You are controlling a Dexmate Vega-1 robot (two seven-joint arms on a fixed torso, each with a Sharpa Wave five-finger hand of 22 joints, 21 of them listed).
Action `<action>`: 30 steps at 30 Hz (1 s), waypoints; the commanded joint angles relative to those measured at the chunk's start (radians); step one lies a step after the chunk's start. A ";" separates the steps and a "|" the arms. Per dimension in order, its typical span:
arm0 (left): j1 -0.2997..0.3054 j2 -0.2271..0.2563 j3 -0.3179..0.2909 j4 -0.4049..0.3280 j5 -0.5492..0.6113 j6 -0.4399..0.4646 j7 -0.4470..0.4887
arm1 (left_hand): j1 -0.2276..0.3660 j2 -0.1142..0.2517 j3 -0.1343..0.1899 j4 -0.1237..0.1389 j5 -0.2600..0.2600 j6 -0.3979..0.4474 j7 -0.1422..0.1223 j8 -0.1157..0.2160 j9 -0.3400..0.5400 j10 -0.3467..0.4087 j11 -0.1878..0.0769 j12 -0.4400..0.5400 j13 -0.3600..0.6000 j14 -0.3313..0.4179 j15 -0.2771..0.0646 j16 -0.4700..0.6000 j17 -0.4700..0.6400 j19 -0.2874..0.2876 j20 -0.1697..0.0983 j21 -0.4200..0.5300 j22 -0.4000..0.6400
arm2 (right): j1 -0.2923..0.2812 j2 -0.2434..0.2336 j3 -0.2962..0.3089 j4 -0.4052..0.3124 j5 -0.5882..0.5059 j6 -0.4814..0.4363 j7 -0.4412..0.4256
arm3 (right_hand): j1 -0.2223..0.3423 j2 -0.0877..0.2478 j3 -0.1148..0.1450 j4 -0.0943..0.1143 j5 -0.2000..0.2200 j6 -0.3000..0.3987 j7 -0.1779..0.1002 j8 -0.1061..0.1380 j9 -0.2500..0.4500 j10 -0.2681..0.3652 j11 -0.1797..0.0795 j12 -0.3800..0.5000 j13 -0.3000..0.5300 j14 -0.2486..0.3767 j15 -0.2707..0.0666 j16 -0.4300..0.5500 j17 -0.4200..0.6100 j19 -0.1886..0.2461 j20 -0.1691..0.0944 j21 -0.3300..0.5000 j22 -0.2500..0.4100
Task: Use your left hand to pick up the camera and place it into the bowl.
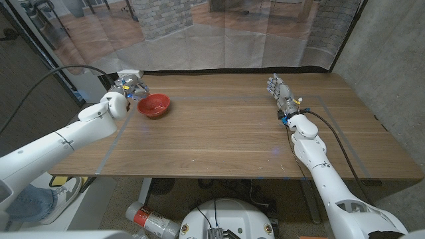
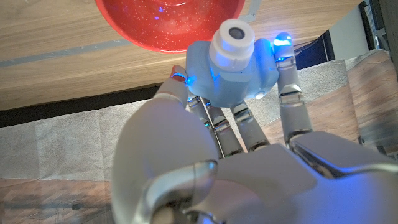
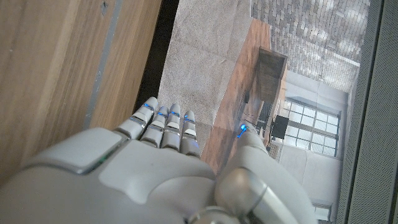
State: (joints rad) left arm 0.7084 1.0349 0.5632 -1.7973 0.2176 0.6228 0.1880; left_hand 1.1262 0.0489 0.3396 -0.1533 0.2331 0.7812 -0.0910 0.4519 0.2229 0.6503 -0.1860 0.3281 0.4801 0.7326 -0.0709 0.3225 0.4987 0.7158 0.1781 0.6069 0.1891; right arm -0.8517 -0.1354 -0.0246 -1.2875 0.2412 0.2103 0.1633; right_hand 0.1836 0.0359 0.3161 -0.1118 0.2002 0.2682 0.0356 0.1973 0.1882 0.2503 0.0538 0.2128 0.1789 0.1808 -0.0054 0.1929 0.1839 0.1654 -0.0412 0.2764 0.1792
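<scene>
On the table (image 1: pixel 226 133), the red bowl (image 1: pixel 153 105) sits at ten o'clock. The camera (image 2: pixel 231 65) is pinched in the left hand (image 1: pixel 127 87) beside its rim; it should be carried over the centre before release. The right hand (image 1: pixel 281 92) waits, fingers together, holding nothing.

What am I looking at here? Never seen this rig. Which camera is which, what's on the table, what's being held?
It is a two-armed robot standing at a wooden table, each arm ending in a hand with fingers. The wide picture comes from a camera on its head, looking down. The other two come from cameras on each wrist, looking along the palm side of that hand, so they appear turned. On the table sits a red bowl. The left hand holds a small pale blue toy camera beside the bowl; the left wrist view shows its lens facing us. The right hand holds nothing, fingers straight.
</scene>
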 commanded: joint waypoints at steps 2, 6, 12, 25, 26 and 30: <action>-0.033 -0.043 0.033 0.039 0.031 -0.028 -0.015 | 0.069 0.062 0.124 0.013 0.004 0.007 0.001 0.008 0.002 0.006 -0.003 -0.007 0.006 0.007 -0.083 -0.005 0.007 0.103 -0.216 0.007 0.002 | -0.011 -0.006 0.002 -0.011 0.001 -0.001 -0.002 | 0.003 0.005 0.002 -0.007 0.000 0.009 -0.001 0.002 0.002 0.012 0.001 0.002 0.006 0.007 -0.002 0.000 0.001 0.011 -0.002 -0.005 0.002; -0.027 -0.046 0.032 0.040 0.030 -0.031 -0.014 | 0.067 0.061 0.124 0.013 0.003 0.007 0.000 0.008 0.002 0.007 -0.002 -0.009 0.008 0.007 -0.082 -0.006 0.009 0.102 -0.216 0.010 0.002 | -0.008 -0.007 0.001 -0.004 0.000 0.002 0.001 | 0.003 0.005 0.002 -0.007 0.000 0.010 -0.001 0.002 0.002 0.012 0.000 0.002 0.006 0.009 -0.002 0.000 0.001 0.012 -0.002 -0.007 0.002; -0.024 -0.055 0.037 0.055 0.029 -0.035 -0.015 | 0.066 0.060 0.126 0.014 0.003 0.004 0.000 0.007 0.001 0.007 -0.002 -0.012 0.010 0.004 -0.082 -0.008 0.012 0.098 -0.215 0.012 0.002 | 0.001 -0.005 -0.002 0.012 -0.001 0.003 0.006 | 0.003 0.005 0.002 -0.007 0.000 0.009 0.000 0.002 0.002 0.013 0.001 0.002 0.006 0.010 -0.001 0.000 0.001 0.013 -0.002 -0.008 0.002; -0.058 -0.095 0.069 0.124 0.040 -0.075 -0.022 | 0.063 0.058 0.129 0.014 0.002 0.005 -0.003 0.009 0.001 0.011 -0.003 -0.018 0.016 0.002 -0.081 -0.012 0.017 0.086 -0.213 0.017 0.002 | 0.018 0.000 -0.001 0.043 -0.005 0.008 0.009 | 0.003 0.005 0.001 -0.007 0.000 0.010 -0.001 0.001 0.002 0.013 0.002 0.001 0.006 0.011 -0.002 0.000 0.002 0.014 -0.002 -0.011 0.002; -0.064 -0.103 0.073 0.131 0.043 -0.071 -0.024 | 0.063 0.058 0.130 0.014 0.002 0.005 -0.003 0.009 0.001 0.011 -0.004 -0.019 0.016 0.002 -0.080 -0.012 0.018 0.086 -0.213 0.017 0.002 | 0.019 0.000 -0.001 0.044 -0.006 0.008 0.008 | 0.003 0.005 0.001 -0.007 0.000 0.010 -0.001 0.001 0.002 0.013 0.001 0.001 0.006 0.010 -0.002 0.000 0.002 0.015 -0.003 -0.011 0.002; -0.083 -0.124 0.091 0.160 0.050 -0.089 -0.030 | 0.063 0.058 0.131 0.014 0.002 0.006 -0.004 0.010 0.001 0.011 -0.005 -0.021 0.017 0.003 -0.080 -0.013 0.019 0.085 -0.213 0.019 0.002 | 0.020 0.000 0.001 0.046 -0.008 0.006 0.007 | 0.003 0.005 0.001 -0.007 0.000 0.011 -0.001 0.001 0.002 0.012 0.001 0.001 0.006 0.010 -0.003 -0.001 0.002 0.015 -0.002 -0.012 0.002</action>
State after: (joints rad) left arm 0.6653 0.9578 0.6178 -1.7037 0.2527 0.5693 0.1686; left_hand 1.1262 0.0489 0.3396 -0.1533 0.2278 0.7811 -0.0911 0.4519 0.2232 0.6568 -0.1896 0.3126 0.4940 0.7347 -0.0734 0.3088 0.5125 0.7158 0.1781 0.6213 0.1891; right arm -0.8408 -0.1381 -0.0264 -1.2573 0.2382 0.2138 0.1701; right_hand 0.1835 0.0359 0.3161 -0.1117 0.2002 0.2681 0.0356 0.1973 0.1882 0.2540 0.0576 0.2128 0.1789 0.1806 -0.0055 0.1929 0.1839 0.1707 -0.0357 0.2659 0.1791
